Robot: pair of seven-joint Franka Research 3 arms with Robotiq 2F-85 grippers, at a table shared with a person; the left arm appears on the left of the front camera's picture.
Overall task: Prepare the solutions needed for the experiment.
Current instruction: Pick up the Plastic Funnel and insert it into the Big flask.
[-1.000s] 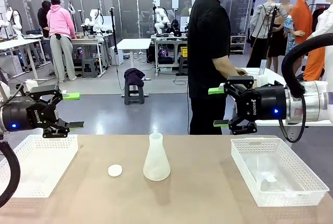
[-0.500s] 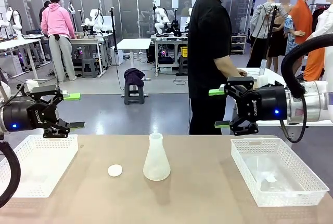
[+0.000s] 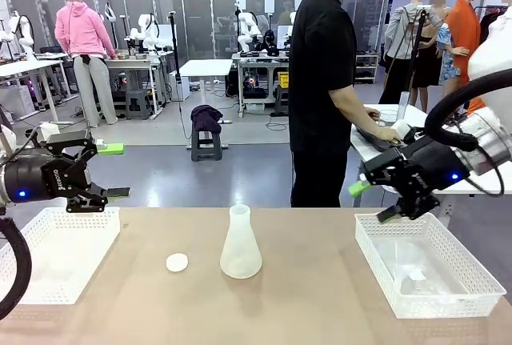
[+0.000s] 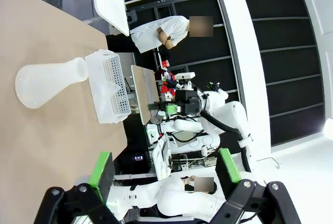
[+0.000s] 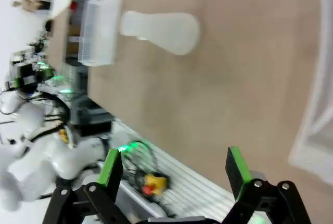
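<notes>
A translucent conical flask [image 3: 240, 245] stands upright mid-table; it also shows in the left wrist view [image 4: 49, 81] and, blurred, in the right wrist view [image 5: 161, 29]. The solutions are hidden: I make out no liquid in it. My left gripper [image 3: 115, 170] hovers open and empty above the left white basket [image 3: 56, 277], its green-padded fingers [image 4: 101, 174] wide apart. Tilted downward, my right gripper [image 3: 373, 201] hangs open and empty over the far left corner of the right white basket [image 3: 376, 241]. Its fingers [image 5: 112, 169] are spread.
A small white round cap [image 3: 177, 262] lies left of the flask. Something clear lies in the right basket [image 3: 414, 279]. A person in black [image 3: 320, 81] stands behind the far edge, turned toward a side table. Bare tabletop surrounds the flask.
My right gripper has swung right and down, tilting toward the right basket. The left arm has not moved. The flask and cap stay where they were.
</notes>
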